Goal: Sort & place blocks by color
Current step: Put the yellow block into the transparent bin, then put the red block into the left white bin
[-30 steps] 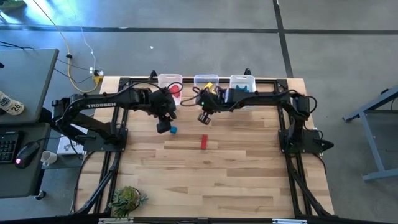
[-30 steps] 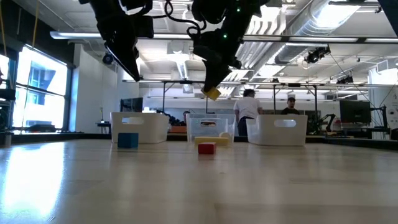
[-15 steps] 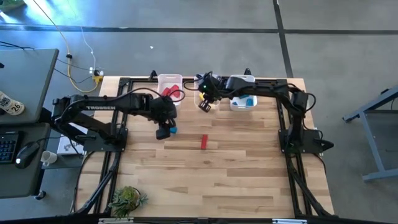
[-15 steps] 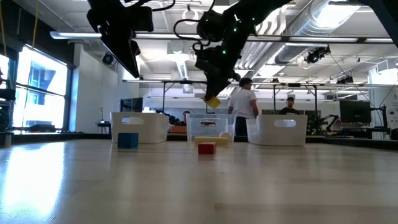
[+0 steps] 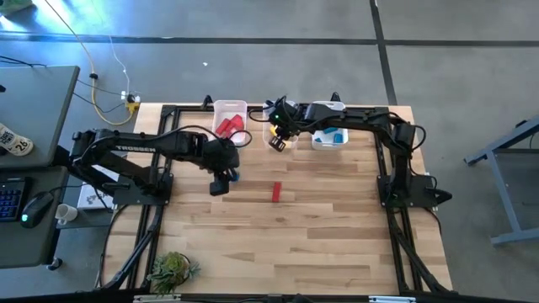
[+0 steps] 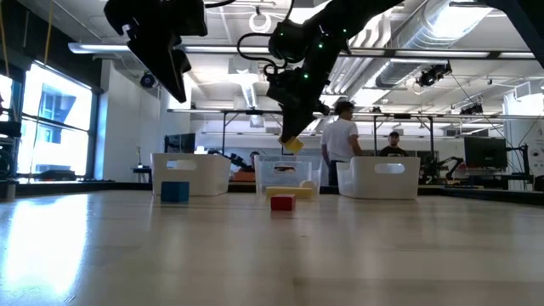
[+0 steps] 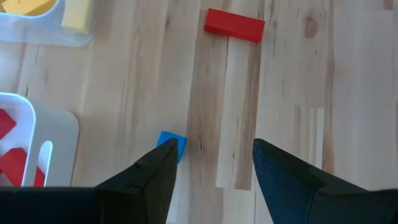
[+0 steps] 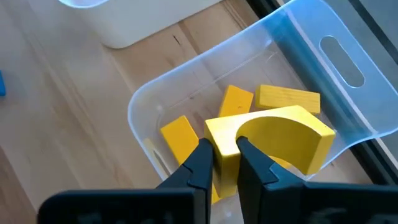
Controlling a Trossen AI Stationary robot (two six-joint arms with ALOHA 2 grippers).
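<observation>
My right gripper (image 5: 276, 142) (image 8: 225, 155) is shut on a yellow arch-shaped block (image 8: 273, 134) (image 6: 293, 144), above the near end of the clear middle bin (image 8: 311, 56), which holds several yellow blocks (image 8: 287, 98). My left gripper (image 5: 221, 183) (image 7: 212, 149) is open above the table. A small blue block (image 7: 172, 145) (image 5: 235, 175) (image 6: 175, 191) lies flat just beside its one fingertip, untouched. A red bar (image 7: 234, 25) (image 5: 276, 192) (image 6: 282, 201) lies flat on the wood to the right of it. Red blocks (image 5: 229, 124) lie in the left bin and blue ones (image 5: 334, 136) in the right bin. My right gripper pinches the yellow arch block between its two fingers at one leg end (image 8: 222, 142), coming from above and pointing down. The block is lifted clear and hangs below the fingers (image 6: 293, 144), over the middle bin, with its curved cutout facing the fingers.
Three bins stand in a row along the far edge: left (image 6: 191, 174), middle (image 6: 287, 174), right (image 6: 378, 177). The near half of the table (image 5: 295, 244) is bare wood. A small plant (image 5: 171, 269) sits at the near left corner. People stand in the room behind.
My right gripper carried the yellow arch block toward the far edge, from above the open table to above the middle bin, staying shut on it. My left gripper shifted a little toward the near edge beside the blue block. The blue and red blocks kept still.
</observation>
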